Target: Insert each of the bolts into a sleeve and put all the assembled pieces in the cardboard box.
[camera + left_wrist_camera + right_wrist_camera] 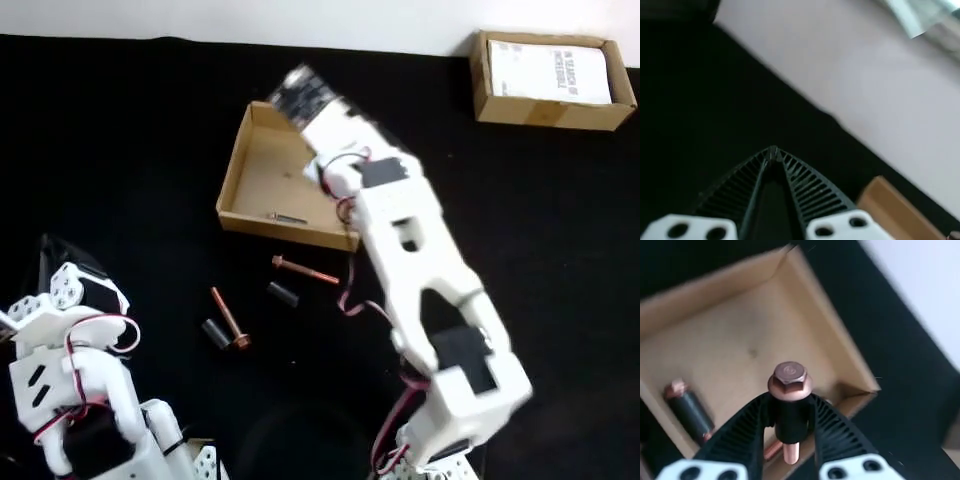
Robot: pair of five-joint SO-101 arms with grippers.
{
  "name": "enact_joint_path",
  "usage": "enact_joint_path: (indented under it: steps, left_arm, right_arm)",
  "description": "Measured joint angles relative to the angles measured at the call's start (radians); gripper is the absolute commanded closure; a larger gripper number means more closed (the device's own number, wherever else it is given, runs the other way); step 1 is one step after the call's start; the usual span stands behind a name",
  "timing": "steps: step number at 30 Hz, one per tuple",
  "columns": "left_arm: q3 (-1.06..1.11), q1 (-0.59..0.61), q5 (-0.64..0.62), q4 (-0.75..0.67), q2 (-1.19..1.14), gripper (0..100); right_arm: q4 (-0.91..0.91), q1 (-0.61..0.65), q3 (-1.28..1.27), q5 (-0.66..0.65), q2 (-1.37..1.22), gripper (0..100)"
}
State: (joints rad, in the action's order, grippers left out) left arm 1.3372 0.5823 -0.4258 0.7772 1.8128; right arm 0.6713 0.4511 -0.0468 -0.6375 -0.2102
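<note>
The right gripper pinches a sleeved copper bolt above the cardboard box, apparently to drop it inside. The left gripper is closed, away from the box.

Above the cardboard box, the right end effector is a blur and hides one far corner of the box. The sleeve it grips covers the middle of the bolt. A copper tip by the box's wall is half hidden behind a finger. A thin dark thing inside the box is too small to tell. The left arm, far from the box, is cut off by the picture's edge.
</note>
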Motion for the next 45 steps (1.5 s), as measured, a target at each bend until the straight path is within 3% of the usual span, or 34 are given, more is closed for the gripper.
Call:
enact_joint_path:
  steps: [5,11,15,20,24,29,36,40,45]
  left_arm:
    - [0.107,0.071,0.000,0.000,-0.003,99]
    - [0.235,0.094,-0.002,0.000,-0.003,99]
    - [0.311,0.094,-0.002,0.000,-0.005,99]
    - [0.341,0.094,-0.002,0.005,-0.005,99]
    - [0.341,0.094,-0.002,0.028,-0.005,99]
    - [0.341,0.091,0.000,0.199,-0.005,99]
    - [0.341,0.080,0.000,0.221,-0.005,99]
    - [0.341,0.080,0.000,0.221,-0.005,99]
    - [0.341,0.080,0.000,0.221,-0.005,99]
  right_arm:
    - [-0.025,0.009,0.068,-0.064,-0.163,98.7]
    - [0.000,0.023,0.078,-0.069,-0.183,81.3]
    - [0.025,0.025,0.095,-0.069,-0.181,80.1]
    - [0.058,0.025,0.103,0.051,-0.144,80.1]
    - [0.262,0.063,0.104,0.180,-0.005,80.1]
    - [0.611,0.153,0.104,0.292,0.155,80.1]
    - [0.899,0.242,0.095,0.318,0.189,80.1]
    - [0.859,0.261,-0.017,0.318,0.190,80.1]
    - [0.657,0.265,-0.190,0.318,0.190,80.1]
